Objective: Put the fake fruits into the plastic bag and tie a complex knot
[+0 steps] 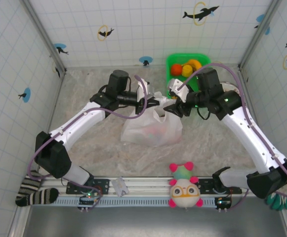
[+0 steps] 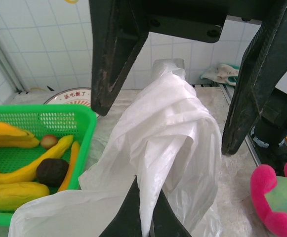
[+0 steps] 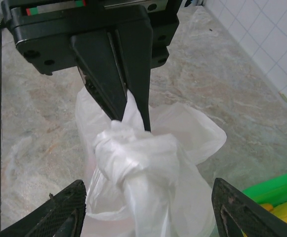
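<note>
Looks mostly done tbh. The left gripper (image 3: 132,121) is clamped tight on 1 tail of the plastic bag (image 1: 152,129), with the knot (image 3: 133,155) right at its fingertips. The right gripper (image 1: 169,107) is spread wide, holding nothing and straddling that knot. But some fake fruits (image 2: 17,194) sit in the green basket (image 1: 169,64) behind the right gripper, so I'd guess loading's incomplete and the knot needs more wraps. It's a marbled tabletop (image 1: 202,148) with white tiled walls (image 1: 133,29) and dolphin stickers (image 1: 200,12).

Over the plastic bag (image 1: 152,129): left pincer (image 1: 150,102), right pincer (image 1: 169,108)
</note>
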